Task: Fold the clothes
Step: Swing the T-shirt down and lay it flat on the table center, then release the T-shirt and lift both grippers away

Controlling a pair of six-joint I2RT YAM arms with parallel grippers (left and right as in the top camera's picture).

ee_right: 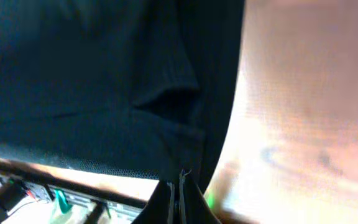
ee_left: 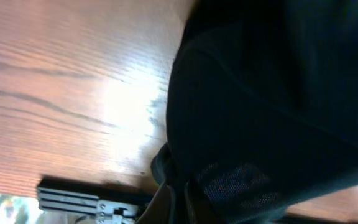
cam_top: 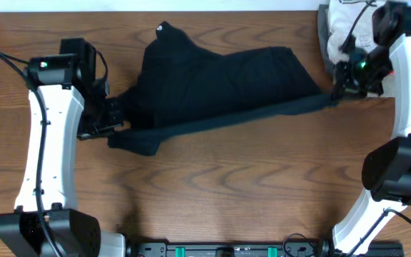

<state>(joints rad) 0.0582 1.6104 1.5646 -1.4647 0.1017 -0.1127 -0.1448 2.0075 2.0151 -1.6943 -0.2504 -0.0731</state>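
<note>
Right now the black T-shirt [cam_top: 220,82] is spread wide over the far half of the wooden surface [cam_top: 212,193], its near edge held up well above it between the two arms. The left pincer [cam_top: 114,114] is pinching one end of it, with cloth bunching around its fingers. The right pincer [cam_top: 336,91] is pressing its fingers together on the thin edge at the other end, just beside a white garment [cam_top: 342,28] in the far corner.

To my eye the shirt is light and thoroughly limp. It is wrinkling and humping up wherever nothing is holding it, so it is only going to follow the arms where it is gripped. Hems and corners are looking like the sensible places to take hold, since a pinch in the middle would just be gathering a lump. A thin edge could be slipping out under tension.
</note>
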